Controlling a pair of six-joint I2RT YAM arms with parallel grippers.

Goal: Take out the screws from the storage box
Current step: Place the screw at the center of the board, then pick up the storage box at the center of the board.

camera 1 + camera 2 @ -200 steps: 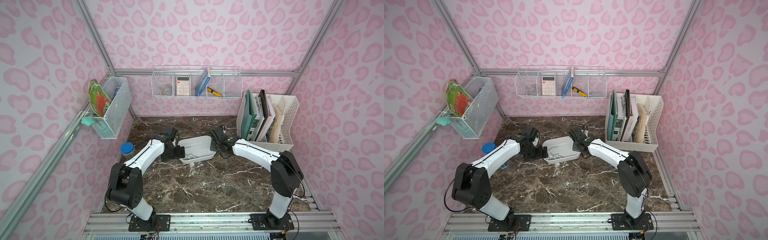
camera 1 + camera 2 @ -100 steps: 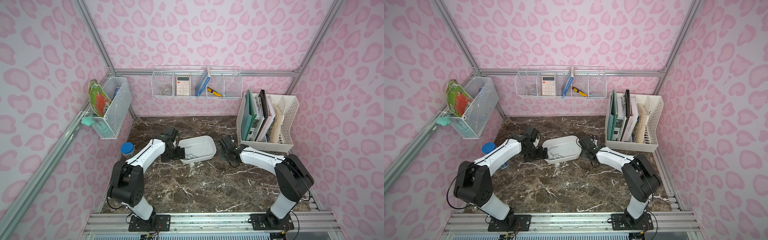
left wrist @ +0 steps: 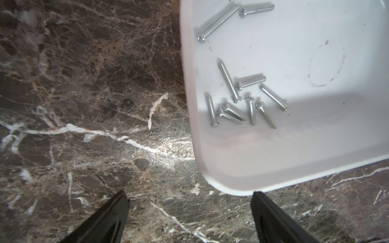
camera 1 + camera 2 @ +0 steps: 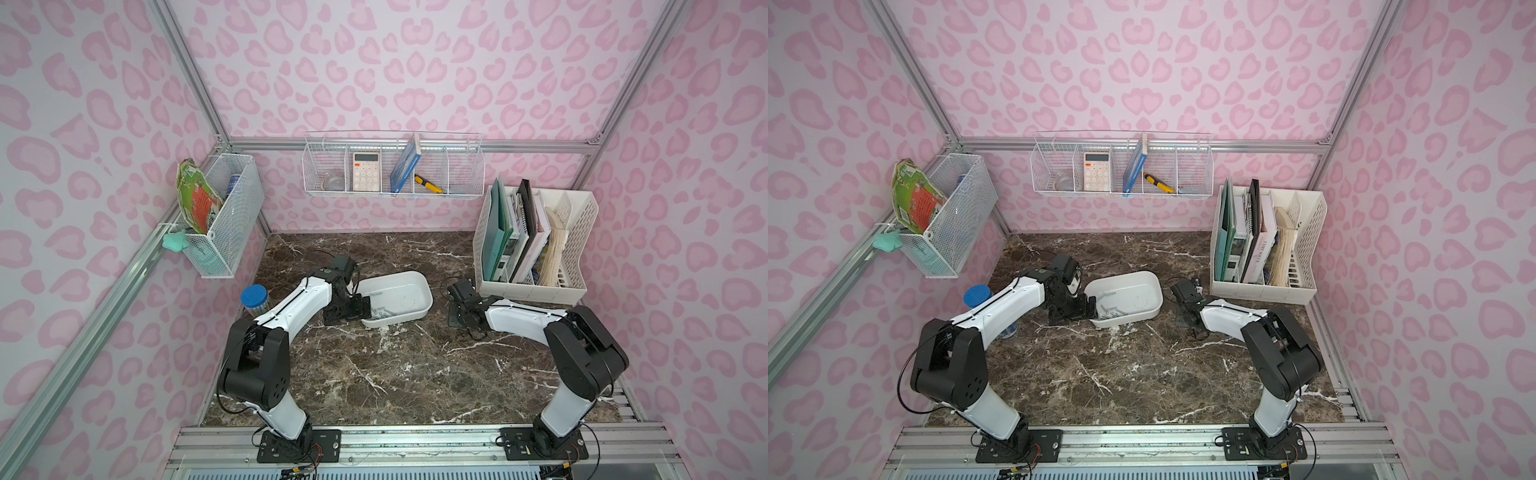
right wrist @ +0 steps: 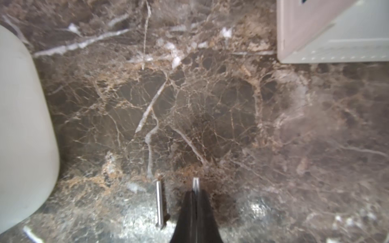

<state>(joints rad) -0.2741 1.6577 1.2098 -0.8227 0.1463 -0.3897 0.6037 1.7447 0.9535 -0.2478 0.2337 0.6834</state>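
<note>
Tip of held screw (image 5: 196, 183) poking out ahead of right gripper (image 5: 195, 193), jaws pressed together on the shank, long axis in line with the fingers. Low over bare table (image 5: 210, 105); touching it or not, impossible to tell. Just beside the fingers, on the side toward the storage box (image 5: 23, 126), a laid screw (image 5: 160, 203) flat on the marble and parallel to the held one. Box wall near on that same side, file rack (image 5: 336, 35) farther off ahead and to the opposite side, open marble between. Probably the set-down step: straight down, then jaws apart, with care not to nudge the neighbour so close alongside.

Over at the left gripper (image 3: 189, 194): jaws spread wide, nothing between them, low at a rounded corner of the box, one fingertip right at the rim (contact unclear), the other out over marble. Remaining screws (image 3: 237, 101) ahead of those tips, past the wall, down on the box floor: a loose cluster, most lying roughly along the fingers' own line, two more farther ahead and slanted. Clearly nearer to the left arm than to the right. For a pick from there: up over the wall, forward, down, jaws set across a shank rather than along it.
</note>
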